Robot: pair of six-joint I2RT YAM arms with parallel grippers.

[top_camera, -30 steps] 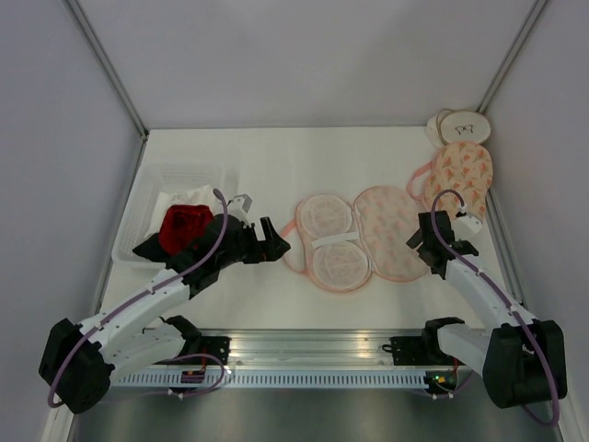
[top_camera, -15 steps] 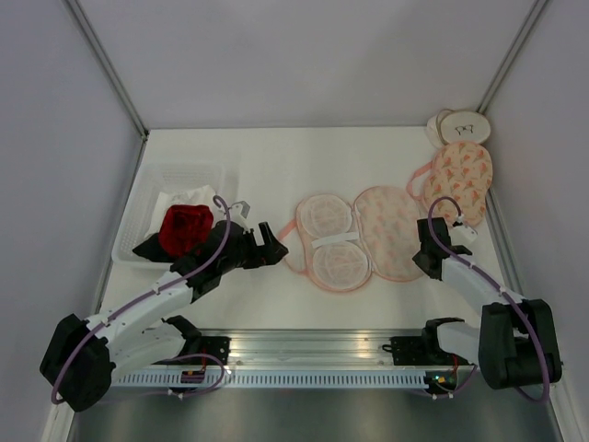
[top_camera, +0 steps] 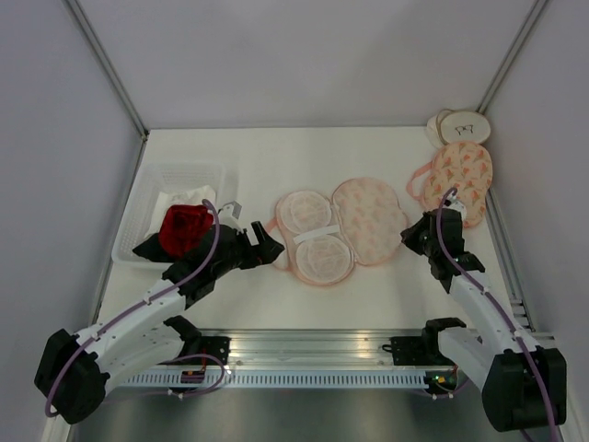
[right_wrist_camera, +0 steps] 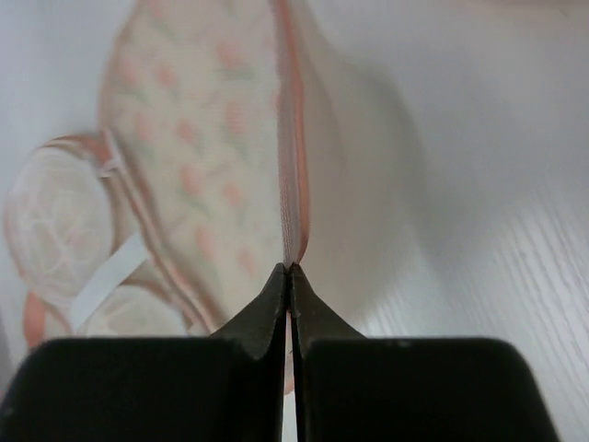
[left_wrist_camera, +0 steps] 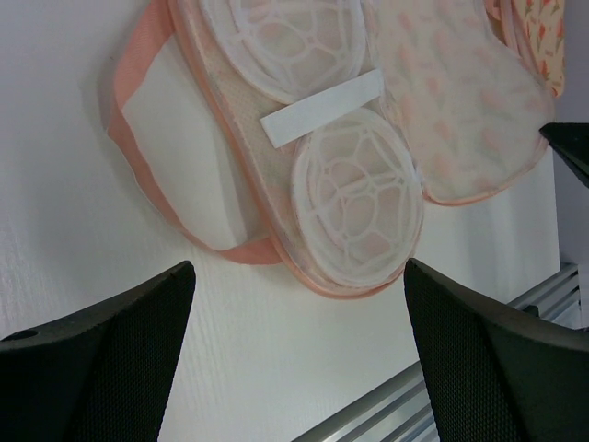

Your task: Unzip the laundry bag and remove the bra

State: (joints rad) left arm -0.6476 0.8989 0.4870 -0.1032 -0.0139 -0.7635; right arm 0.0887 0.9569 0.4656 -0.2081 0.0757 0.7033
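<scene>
The laundry bag [top_camera: 368,221] lies unzipped and spread open at the table's middle. Its printed half is on the right, and its left half [left_wrist_camera: 350,184] shows two white mesh domes. My right gripper [top_camera: 411,236] is shut on the bag's pink zip trim [right_wrist_camera: 293,184] at its right edge, and that edge stands lifted [right_wrist_camera: 291,272]. My left gripper [top_camera: 270,247] hangs open just left of the bag, nothing between its fingers [left_wrist_camera: 299,269]. A red cup-shaped garment [top_camera: 187,226], apparently the bra, rests in the white tray [top_camera: 147,184].
A rounder pouch of the same print [top_camera: 463,175] lies at the back right, with white round pads [top_camera: 460,126] behind it. The tray also holds white and black cloth. A metal rail [top_camera: 313,350] runs along the near edge.
My right gripper has closed on the bag's right edge and moved left and back, sliding the whole bag left. The left gripper stayed open and hardly moved.
</scene>
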